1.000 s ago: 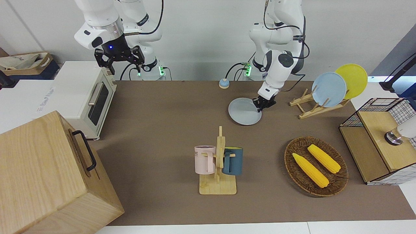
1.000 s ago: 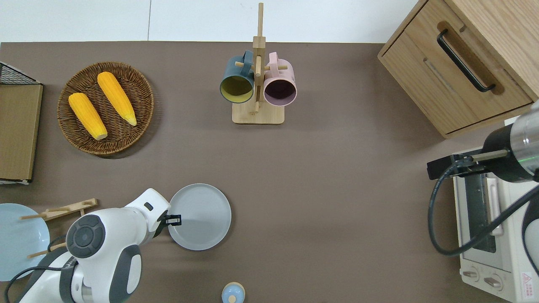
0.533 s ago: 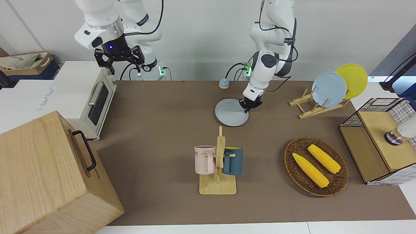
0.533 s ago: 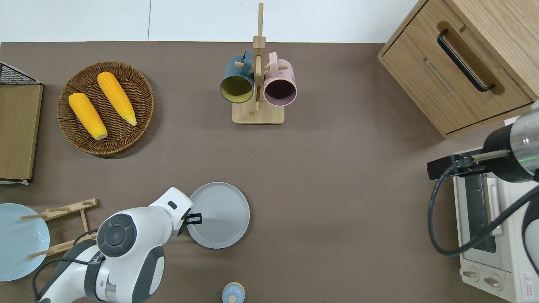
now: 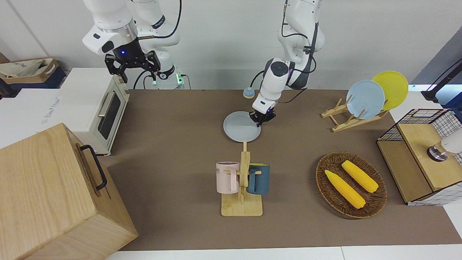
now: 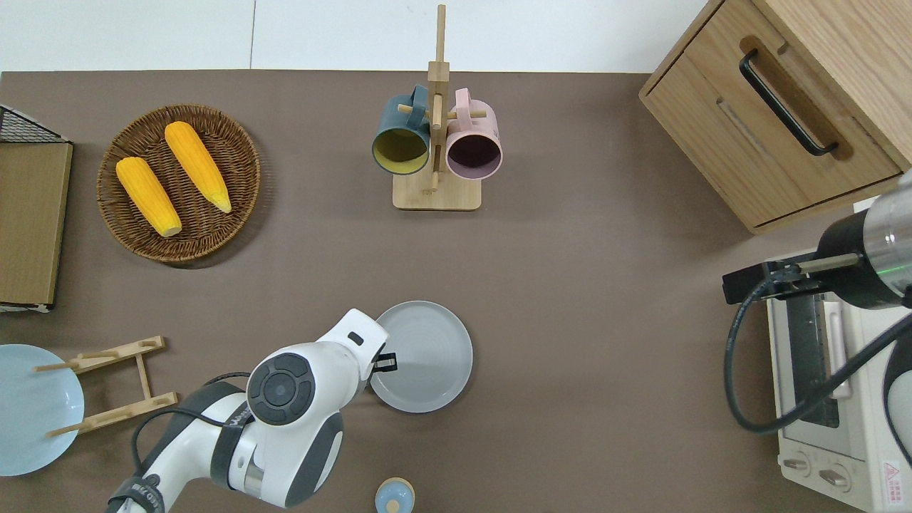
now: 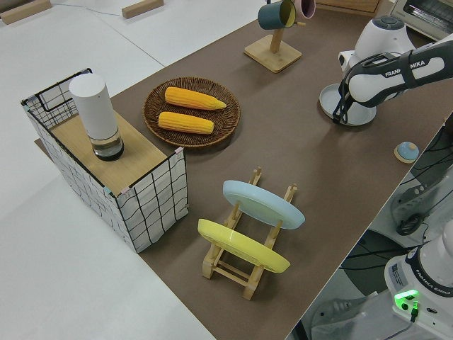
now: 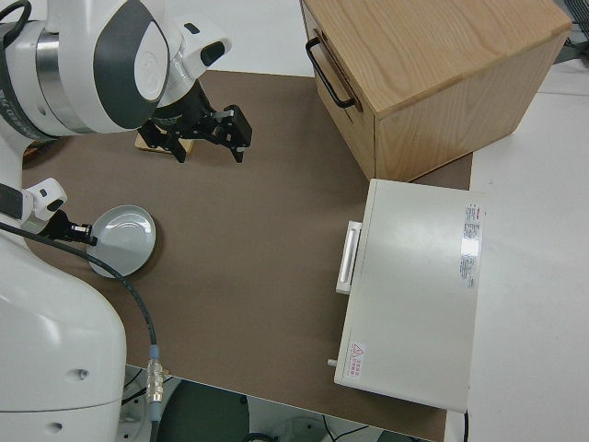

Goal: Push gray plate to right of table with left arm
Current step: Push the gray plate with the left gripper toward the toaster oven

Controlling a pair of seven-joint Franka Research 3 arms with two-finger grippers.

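The gray plate (image 5: 240,128) (image 6: 427,370) lies flat on the table's brown mat (image 5: 173,144), near the robots' edge and about midway along it. The left arm reaches low, and its gripper (image 5: 260,120) (image 6: 385,362) sits at the plate's rim, on the side toward the left arm's end of the table. The gripper touches the rim; it holds the plate there. In the left side view the gripper (image 7: 345,117) partly covers the plate (image 7: 357,113). The right gripper (image 5: 132,66) is open, empty and parked.
A wooden mug rack (image 5: 242,180) with a pink and a dark blue mug stands farther from the robots than the plate. A dish rack with sky-blue and yellow plates (image 5: 364,99), a corn basket (image 5: 351,185), a small blue bell (image 5: 248,93), a toaster oven (image 5: 97,108) and a wooden cabinet (image 5: 54,195) stand around.
The left gripper has swept toward the right arm's end of the table, and the gray plate has slid along with it by about a plate's width. The right arm has not moved.
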